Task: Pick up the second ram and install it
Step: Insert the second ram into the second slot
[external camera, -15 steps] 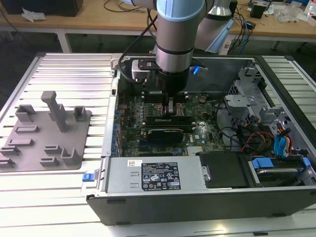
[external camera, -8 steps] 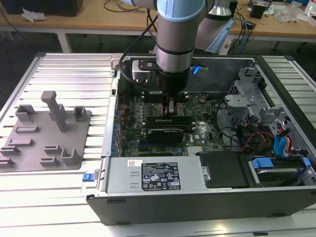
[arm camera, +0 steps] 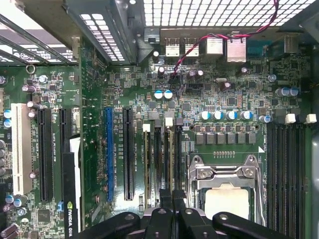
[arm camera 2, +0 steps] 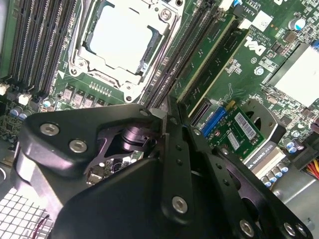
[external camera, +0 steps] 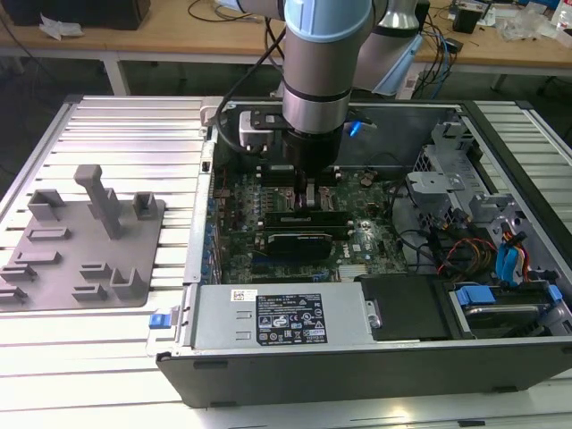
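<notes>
My gripper (external camera: 308,198) reaches down into the open computer case, over the motherboard's memory slots beside the silver CPU socket (arm camera 2: 122,37). In the second wrist view the black fingers meet at the gripper (arm camera 2: 167,115). The second ram (arm camera 2: 207,59), a slim green stick standing on edge, runs straight out from between them along a slot. The fingers are shut on it about halfway along, and its other half is hidden under the gripper. In the first wrist view the gripper (arm camera: 172,195) sits in line with the slots left of the CPU socket (arm camera: 224,196).
A long black card (external camera: 304,239) lies just in front of the gripper. The power supply (external camera: 277,317) and drive bays (external camera: 500,268) crowd the case's near and right sides. The grey plastic fixture (external camera: 85,241) sits on the slatted table at the exterior view's left.
</notes>
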You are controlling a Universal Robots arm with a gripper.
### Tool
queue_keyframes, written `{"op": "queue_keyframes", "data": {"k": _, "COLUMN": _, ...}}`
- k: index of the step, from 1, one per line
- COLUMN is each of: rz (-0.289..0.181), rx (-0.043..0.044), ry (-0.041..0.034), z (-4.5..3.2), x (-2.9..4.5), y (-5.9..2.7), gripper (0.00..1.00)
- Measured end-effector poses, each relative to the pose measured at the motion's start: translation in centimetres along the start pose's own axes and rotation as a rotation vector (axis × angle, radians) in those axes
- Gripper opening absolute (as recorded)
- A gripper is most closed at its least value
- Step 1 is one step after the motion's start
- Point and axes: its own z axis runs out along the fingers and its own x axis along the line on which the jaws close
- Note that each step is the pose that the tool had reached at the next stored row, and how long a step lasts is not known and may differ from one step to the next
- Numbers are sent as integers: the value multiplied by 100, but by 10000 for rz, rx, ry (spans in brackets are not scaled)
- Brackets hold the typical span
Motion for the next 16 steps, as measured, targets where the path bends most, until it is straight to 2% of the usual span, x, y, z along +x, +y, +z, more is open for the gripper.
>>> {"op": "queue_keyframes", "data": {"k": 7, "rz": 0, "rx": -1, "ry": 1, "z": 15, "x": 0, "y": 0, "gripper": 9}}
{"op": "queue_keyframes", "data": {"k": 16, "rz": 0, "rx": 0, "ry": -1, "z": 100, "x": 2, "y": 1, "gripper": 9}}
